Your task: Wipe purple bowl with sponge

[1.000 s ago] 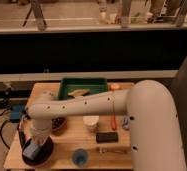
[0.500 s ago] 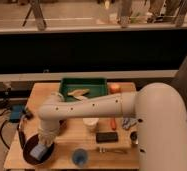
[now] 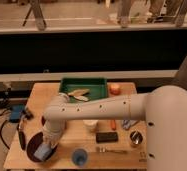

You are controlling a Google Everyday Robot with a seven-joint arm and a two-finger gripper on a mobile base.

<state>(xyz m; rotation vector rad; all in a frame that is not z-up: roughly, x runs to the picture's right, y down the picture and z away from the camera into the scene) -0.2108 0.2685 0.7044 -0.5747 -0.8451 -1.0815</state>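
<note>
At the counter's [image 3: 37,92] front left corner sits your purple bowl [image 3: 33,149]. Over the last second the arm has swung rightward and dropped, so the tool [image 3: 48,148] now presses the sponge [image 3: 45,151] into the bowl's right side, clamped on it. Contact looks made; wiping seems underway. The blue cup [image 3: 79,157] stands just right.

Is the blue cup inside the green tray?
No, the blue cup stands on the table, beside the purple bowl where the pincer presses the sponge.
</note>
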